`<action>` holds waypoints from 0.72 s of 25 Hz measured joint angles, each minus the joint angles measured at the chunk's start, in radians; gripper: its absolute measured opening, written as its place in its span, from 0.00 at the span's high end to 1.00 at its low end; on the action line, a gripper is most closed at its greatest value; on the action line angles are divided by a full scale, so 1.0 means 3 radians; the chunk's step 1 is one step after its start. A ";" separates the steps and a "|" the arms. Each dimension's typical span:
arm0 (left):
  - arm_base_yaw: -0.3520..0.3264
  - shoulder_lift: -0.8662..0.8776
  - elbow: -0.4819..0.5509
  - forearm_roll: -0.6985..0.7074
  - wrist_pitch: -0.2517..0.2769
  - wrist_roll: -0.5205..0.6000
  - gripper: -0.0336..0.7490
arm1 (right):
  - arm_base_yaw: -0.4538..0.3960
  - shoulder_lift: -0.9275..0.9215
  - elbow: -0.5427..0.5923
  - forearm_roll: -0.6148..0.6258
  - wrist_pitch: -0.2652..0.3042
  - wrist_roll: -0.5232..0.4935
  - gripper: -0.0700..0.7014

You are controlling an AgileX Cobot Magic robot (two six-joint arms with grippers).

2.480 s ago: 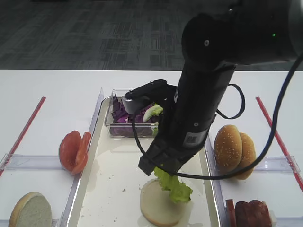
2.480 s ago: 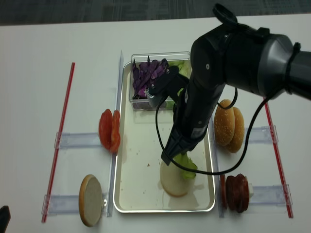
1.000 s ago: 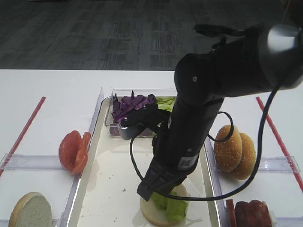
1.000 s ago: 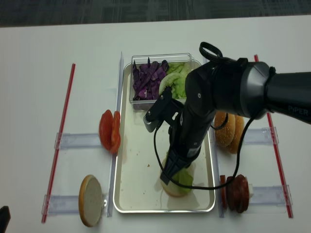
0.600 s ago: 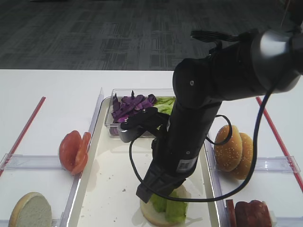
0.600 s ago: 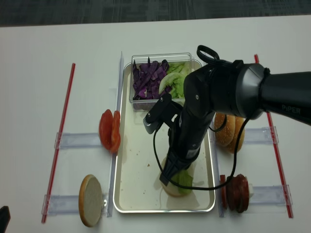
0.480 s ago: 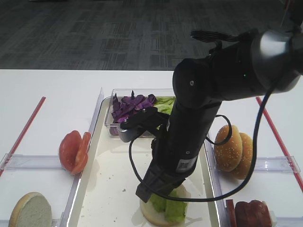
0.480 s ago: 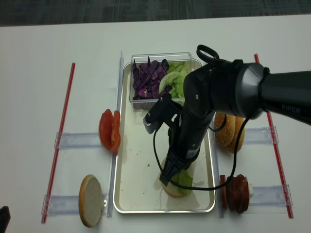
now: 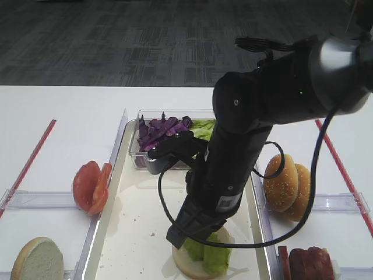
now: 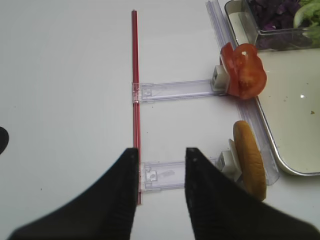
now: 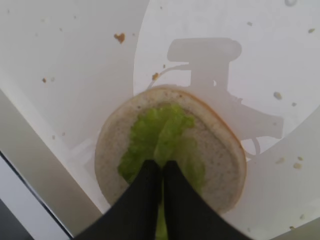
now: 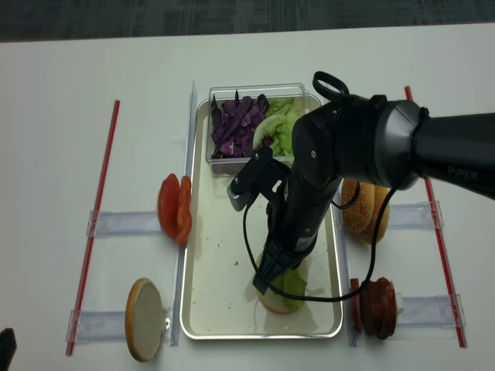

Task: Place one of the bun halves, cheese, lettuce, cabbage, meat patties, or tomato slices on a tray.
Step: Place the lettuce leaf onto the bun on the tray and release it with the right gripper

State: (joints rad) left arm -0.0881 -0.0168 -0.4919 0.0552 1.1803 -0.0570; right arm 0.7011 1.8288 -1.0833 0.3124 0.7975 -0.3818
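I see my right gripper [image 11: 161,172] with its black fingers nearly together over the ruffled light-green lettuce leaf [image 11: 160,140]; can't tell if it grips. The leaf lies on a pale cut-face bun half [image 11: 217,155] near the front edge of the long cream-white tray [image 12: 220,301]. My left gripper [image 10: 160,165] stands parted above the white table [image 10: 65,100], holding nothing.

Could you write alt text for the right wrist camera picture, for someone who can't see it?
Looking straight down: two dark gripper fingers, nearly together, rest on a green lettuce leaf lying on a pale, cut-side-up bun half on a crumb-speckled white tray.
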 joint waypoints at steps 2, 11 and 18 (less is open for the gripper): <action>0.0000 0.0000 0.0000 0.0000 0.0000 0.0000 0.67 | 0.0000 0.0000 0.0000 0.0000 0.0000 0.0000 0.81; 0.0000 0.0000 0.0000 0.0000 0.0000 0.0000 0.67 | 0.0000 0.0000 0.0000 0.0023 0.0000 -0.0013 0.51; 0.0000 0.0000 0.0000 0.0000 0.0000 0.0000 0.67 | 0.0000 0.0000 0.0000 0.0028 0.0007 -0.0021 0.42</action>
State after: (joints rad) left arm -0.0881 -0.0168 -0.4919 0.0552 1.1803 -0.0570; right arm 0.7011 1.8288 -1.0833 0.3210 0.7995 -0.3880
